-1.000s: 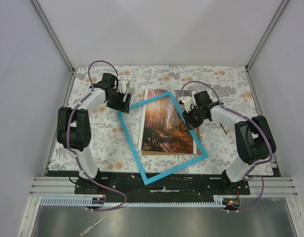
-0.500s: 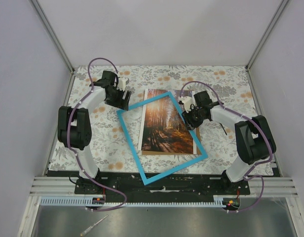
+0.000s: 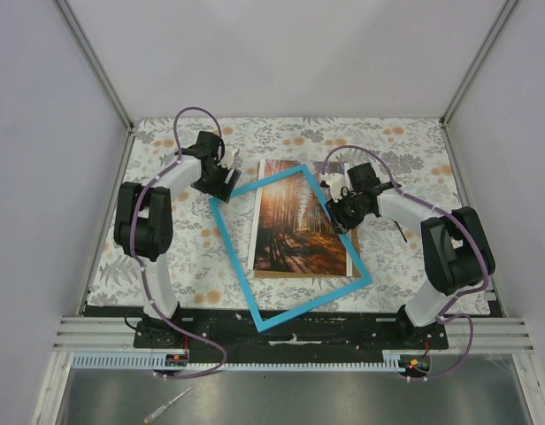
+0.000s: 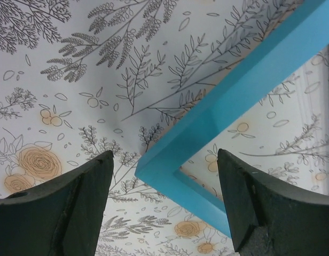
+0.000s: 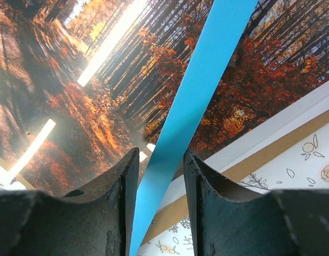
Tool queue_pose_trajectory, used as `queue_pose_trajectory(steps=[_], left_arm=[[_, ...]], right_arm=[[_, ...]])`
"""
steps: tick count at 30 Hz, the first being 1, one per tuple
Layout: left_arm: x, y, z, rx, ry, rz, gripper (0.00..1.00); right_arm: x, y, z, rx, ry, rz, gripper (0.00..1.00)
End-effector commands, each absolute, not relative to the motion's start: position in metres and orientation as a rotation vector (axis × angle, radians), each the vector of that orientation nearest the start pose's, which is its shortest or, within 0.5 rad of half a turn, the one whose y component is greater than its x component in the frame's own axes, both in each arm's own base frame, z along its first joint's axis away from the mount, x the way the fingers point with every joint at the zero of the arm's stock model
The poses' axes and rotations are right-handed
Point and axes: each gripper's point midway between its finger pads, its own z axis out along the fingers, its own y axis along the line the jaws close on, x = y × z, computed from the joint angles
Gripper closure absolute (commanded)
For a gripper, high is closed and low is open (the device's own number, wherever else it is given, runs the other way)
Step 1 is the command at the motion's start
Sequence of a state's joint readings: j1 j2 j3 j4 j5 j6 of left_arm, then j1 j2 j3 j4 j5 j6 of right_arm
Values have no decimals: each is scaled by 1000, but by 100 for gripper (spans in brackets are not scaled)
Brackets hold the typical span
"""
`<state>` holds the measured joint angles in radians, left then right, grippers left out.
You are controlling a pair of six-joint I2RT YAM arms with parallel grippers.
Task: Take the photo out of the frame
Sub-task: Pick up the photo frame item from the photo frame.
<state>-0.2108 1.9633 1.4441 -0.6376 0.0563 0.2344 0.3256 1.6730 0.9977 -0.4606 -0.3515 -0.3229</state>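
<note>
The photo, an orange autumn forest path, lies flat on the floral cover. The thin blue frame lies turned askew over it, so the photo's corners stick out past the frame's sides. My left gripper hovers open at the frame's far-left corner. That blue corner shows between its spread fingers. My right gripper straddles the frame's right side. In the right wrist view the blue bar runs between its fingers with narrow gaps, over the photo.
The floral table cover spreads under everything. Brown backing board shows beyond the photo's white border. White enclosure walls stand left, right and behind. A black rail runs along the near edge by both arm bases.
The left arm's elbow has swung to the right and its gripper has shifted slightly toward the frame corner. The right jaws have eased apart a little. Frame and photo lie unmoved.
</note>
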Motion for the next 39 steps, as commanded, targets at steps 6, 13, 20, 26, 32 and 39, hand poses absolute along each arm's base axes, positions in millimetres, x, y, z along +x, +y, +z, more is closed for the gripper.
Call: queue_pose_trajectory(steps=[6,13,20,26,32,39], left_arm=[[464,-73,49,545,2583,154,15],[487,-71,55,509,2571,220,13],[514,-67,71,450,2527,287,7],[509,-73,101,437,2492,228,2],[448,-81,105,448,2573,71,2],[404,-86,71,430,2725,-72,2]], right_arm=[[311,173,53,-982,2426,578,54],[301,182,53,-1011,2420,657,50],[291,189,45,-1078,2429,679,42],[292,189,46,-1078,2428,673,40],[293,192,49,-1059,2431,686,39],[295,190,50,-1054,2426,667,39]])
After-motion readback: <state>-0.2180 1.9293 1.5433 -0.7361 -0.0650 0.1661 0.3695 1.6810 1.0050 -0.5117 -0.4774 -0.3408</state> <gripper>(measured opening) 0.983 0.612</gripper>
